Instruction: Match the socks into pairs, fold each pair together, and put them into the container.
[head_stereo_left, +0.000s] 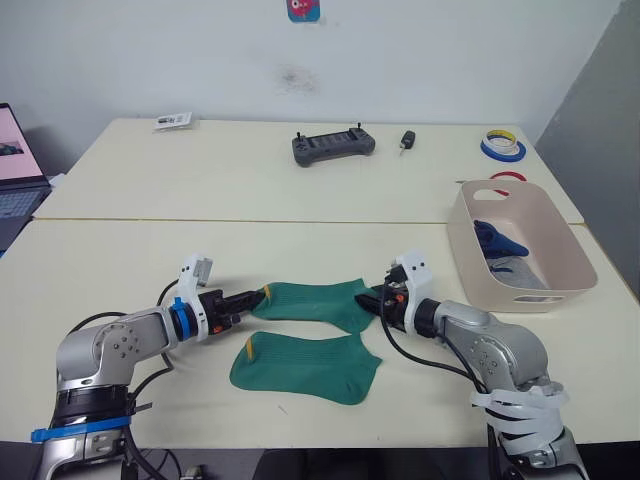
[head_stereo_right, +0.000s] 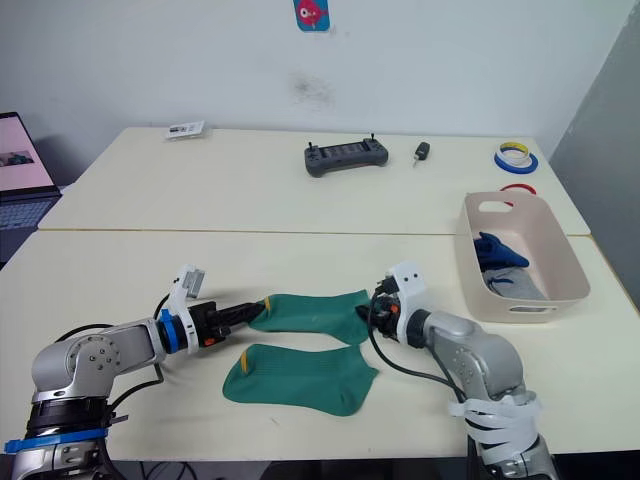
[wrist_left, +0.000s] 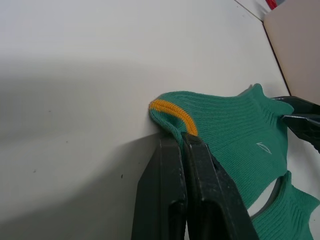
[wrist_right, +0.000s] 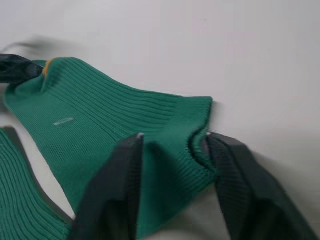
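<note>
Two green socks (head_stereo_left: 305, 335), controller (head_stereo_left: 333, 146), tape rolls (head_stereo_left: 502, 146) behind

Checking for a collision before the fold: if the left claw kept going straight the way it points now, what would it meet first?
The left claw is shut on the toe of the upper green sock and points along it toward the right claw at the opposite end. Going straight on, it would probably bunch that sock, then meet the right claw.
</note>
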